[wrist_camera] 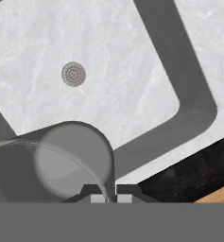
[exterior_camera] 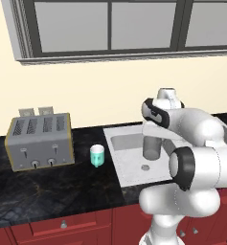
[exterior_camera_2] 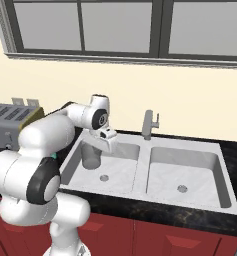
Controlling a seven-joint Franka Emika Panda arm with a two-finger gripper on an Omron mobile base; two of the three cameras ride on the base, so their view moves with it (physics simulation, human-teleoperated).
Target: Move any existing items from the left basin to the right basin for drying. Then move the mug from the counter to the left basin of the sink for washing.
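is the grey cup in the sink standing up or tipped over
Upright. The grey cup stands vertical in the left basin under the gripper, which is shut on its rim; the hand view looks down into its open mouth.

A kitchen: double sink [exterior_camera_2: 150, 172], toaster [exterior_camera: 38, 141], black counter [exterior_camera: 48, 186], red cabinets [exterior_camera: 62, 227].

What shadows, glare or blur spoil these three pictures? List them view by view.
Left base view: flat, even light, no glare; the arm hides part of the grey cup and the gripper. Right base view: sharp, with soft shading in the left basin. Hand view: the cup's rim looms large and translucent at the shut gripper; the drain is crisp.
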